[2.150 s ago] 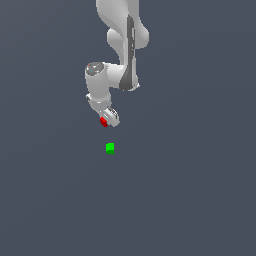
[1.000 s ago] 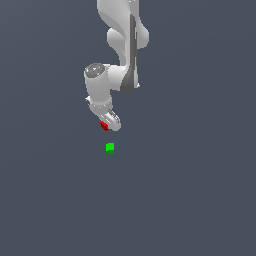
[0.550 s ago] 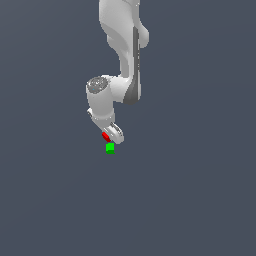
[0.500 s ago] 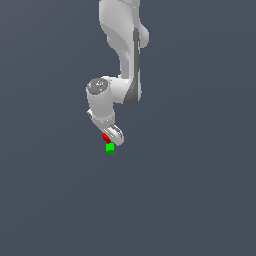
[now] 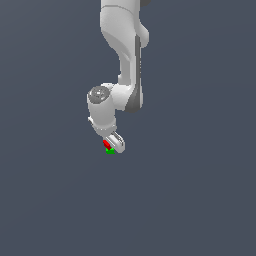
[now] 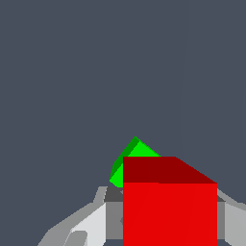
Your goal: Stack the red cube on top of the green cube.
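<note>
The red cube (image 5: 106,144) is held between the white fingers of my gripper (image 5: 111,145), which is shut on it. Directly under it a sliver of the green cube (image 5: 110,151) shows on the grey floor. In the wrist view the red cube (image 6: 168,206) fills the foreground between the two grey fingers (image 6: 86,223), and the green cube (image 6: 132,156) peeks out just behind and beneath it, mostly covered. Whether the two cubes touch I cannot tell.
The white arm (image 5: 122,55) comes down from the top of the exterior view. A plain dark grey floor (image 5: 200,190) lies all around, with no other objects in sight.
The gripper, carrying the red cube, has moved down and toward the green cube. It now hangs right over the green cube, which has stayed in place.
</note>
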Motion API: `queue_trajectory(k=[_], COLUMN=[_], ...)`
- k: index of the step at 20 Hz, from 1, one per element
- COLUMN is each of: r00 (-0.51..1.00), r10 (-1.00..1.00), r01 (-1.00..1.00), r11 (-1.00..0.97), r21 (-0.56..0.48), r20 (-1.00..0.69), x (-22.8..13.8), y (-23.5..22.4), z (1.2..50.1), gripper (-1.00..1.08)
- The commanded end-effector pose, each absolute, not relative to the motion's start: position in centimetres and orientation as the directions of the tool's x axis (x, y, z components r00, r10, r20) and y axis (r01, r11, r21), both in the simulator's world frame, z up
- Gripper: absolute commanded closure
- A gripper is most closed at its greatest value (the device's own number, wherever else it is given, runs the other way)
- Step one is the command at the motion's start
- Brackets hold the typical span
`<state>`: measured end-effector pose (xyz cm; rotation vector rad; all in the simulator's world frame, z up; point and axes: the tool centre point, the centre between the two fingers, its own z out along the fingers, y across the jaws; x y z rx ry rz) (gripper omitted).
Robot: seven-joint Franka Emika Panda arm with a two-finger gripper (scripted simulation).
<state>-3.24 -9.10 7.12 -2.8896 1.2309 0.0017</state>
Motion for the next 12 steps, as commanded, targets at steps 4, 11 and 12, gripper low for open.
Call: queue_trajectory(k=[4,11,12], r00=[0.693,0.693,0.693], r10=[-0.721,-0.721,-0.721], r01=[-0.721,-0.721,-0.721], r11=[-0.693,-0.693,-0.693], r21=[-0.001,-0.001,-0.001], r20=[-0.001,-0.001,-0.001], x=[-2.92,-2.92,-2.92], y=[-9.07,-9.07,-9.07], z=[7.08,7.08,7.08], gripper=[-0.92,-0.92,-0.92])
